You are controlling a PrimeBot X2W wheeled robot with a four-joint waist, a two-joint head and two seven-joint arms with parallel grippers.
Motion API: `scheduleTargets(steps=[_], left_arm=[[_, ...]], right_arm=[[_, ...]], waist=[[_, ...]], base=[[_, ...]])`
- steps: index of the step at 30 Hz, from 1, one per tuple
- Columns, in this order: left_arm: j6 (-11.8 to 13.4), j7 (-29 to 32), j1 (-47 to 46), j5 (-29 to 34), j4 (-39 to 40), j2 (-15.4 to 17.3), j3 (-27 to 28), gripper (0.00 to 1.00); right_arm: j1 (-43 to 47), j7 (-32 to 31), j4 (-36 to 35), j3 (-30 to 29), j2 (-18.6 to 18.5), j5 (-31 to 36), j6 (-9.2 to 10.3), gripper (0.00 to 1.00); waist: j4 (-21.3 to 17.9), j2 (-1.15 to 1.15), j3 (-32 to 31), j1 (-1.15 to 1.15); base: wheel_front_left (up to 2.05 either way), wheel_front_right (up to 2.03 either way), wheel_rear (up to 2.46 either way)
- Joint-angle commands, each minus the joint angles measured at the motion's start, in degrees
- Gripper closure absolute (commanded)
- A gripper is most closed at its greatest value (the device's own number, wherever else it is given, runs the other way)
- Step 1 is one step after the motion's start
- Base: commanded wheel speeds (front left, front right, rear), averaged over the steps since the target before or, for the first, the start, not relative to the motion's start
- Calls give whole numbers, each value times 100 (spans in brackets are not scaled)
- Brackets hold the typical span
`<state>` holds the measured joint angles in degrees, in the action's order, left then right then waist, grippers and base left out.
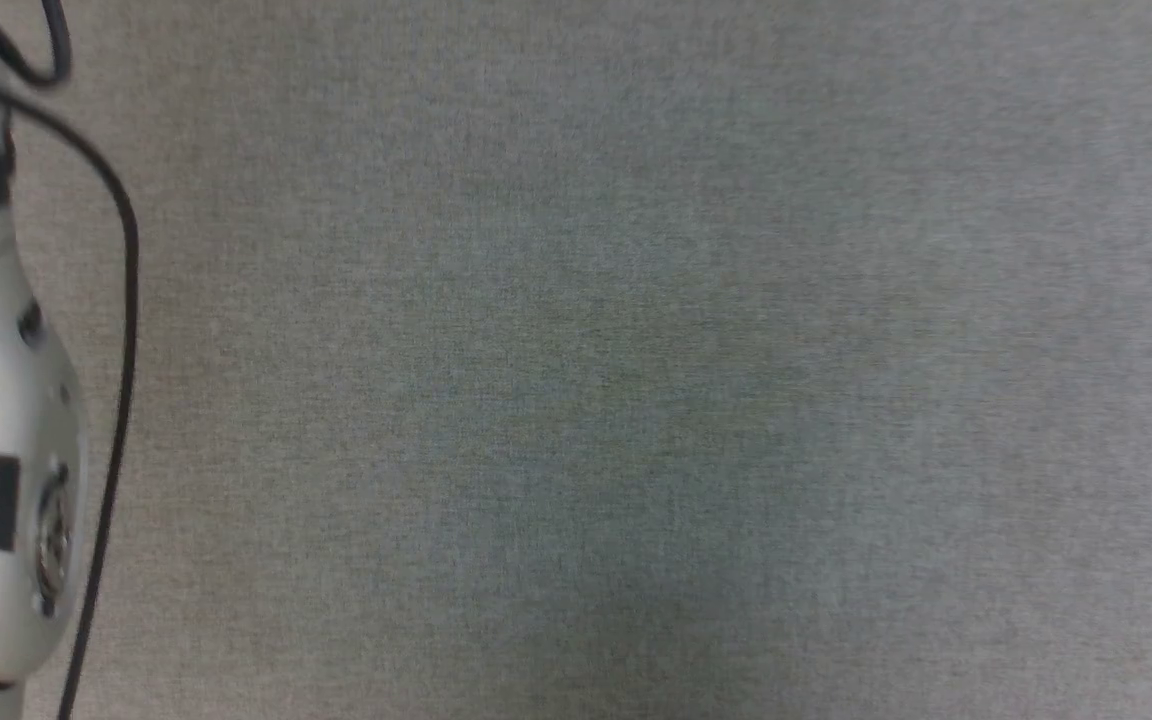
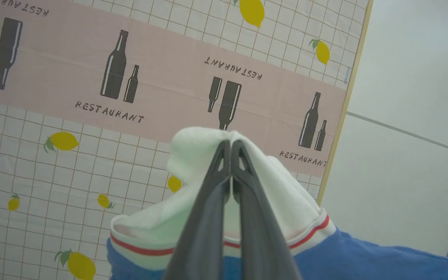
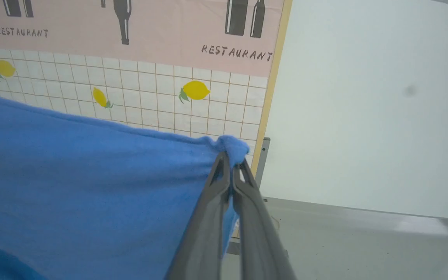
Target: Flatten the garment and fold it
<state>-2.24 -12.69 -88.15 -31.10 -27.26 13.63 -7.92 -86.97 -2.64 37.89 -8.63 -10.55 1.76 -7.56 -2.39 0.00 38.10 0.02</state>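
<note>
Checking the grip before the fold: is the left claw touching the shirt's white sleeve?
Touching. The left wrist view shows the left claw shut, pinching a bunched peak of the garment at its white sleeve.

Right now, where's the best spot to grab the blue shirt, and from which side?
Probably where the shirt is held now: the left end effector pinches the white sleeve, the right end effector a bunched corner of the blue edge. Come at such outer edges from outside it; thin cloth suits a tight pinch, and the blue panel hangs spread from the corner.
</note>
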Motion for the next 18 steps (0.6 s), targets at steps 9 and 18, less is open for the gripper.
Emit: scheduleTargets(steps=[9, 18], left_arm=[[-208, 208, 1763, -258, 1111, 306, -78, 100], [151, 633, 4117, -606, 3081, 364, -41, 100]], right_arm=[[1155, -146, -776, 894, -445, -1430, 8, 100], [3366, -900, -2653, 632, -1037, -2394, 8, 100]], waist=[[163, 0, -349, -2], [343, 0, -1024, -2]], base=[[0, 0, 0], [0, 0, 0]])
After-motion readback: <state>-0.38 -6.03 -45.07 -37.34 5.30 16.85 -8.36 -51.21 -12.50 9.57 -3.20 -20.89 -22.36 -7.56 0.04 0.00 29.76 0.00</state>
